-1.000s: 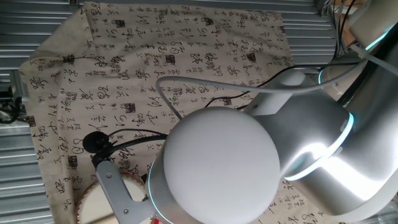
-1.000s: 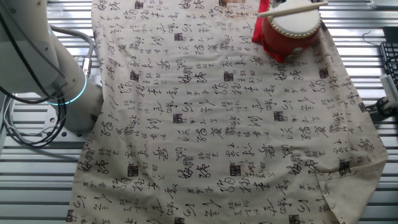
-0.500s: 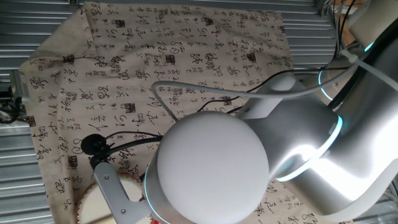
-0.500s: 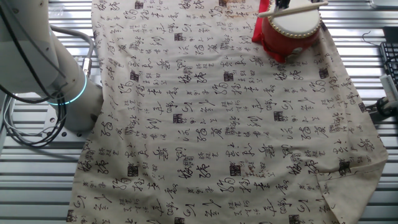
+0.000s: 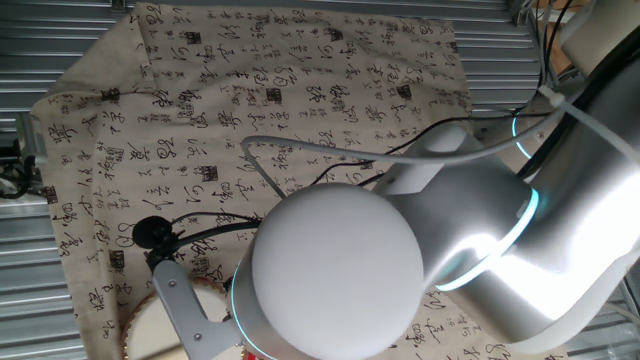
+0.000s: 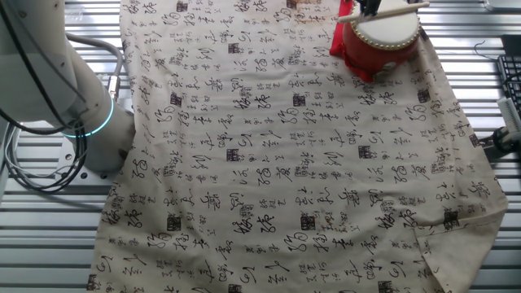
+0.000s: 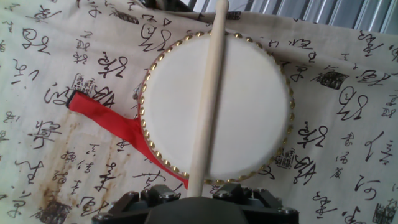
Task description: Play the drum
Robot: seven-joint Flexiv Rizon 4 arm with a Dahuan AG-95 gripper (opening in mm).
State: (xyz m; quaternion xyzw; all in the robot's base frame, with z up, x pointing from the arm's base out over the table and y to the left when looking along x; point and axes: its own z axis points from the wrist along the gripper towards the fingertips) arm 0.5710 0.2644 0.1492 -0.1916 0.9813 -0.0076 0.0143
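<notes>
One red ribbon (image 7: 106, 118) trails at 9 o'clock of the drum (image 7: 249, 106), centre frame on the cloth (image 7: 348, 162), stick (image 7: 208, 93) across its skin, running toward open gripper (image 7: 194, 198) at 6 o'clock; reaching step, next likely grasping the stick.

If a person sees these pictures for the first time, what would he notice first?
Probably the drum, whose cream head fills the hand view, with a pale stick crossing it and a red strap trailing to its left. Next, the calligraphy-printed cloth covering the table, and the arm's white joint blocking one fixed view.
</notes>
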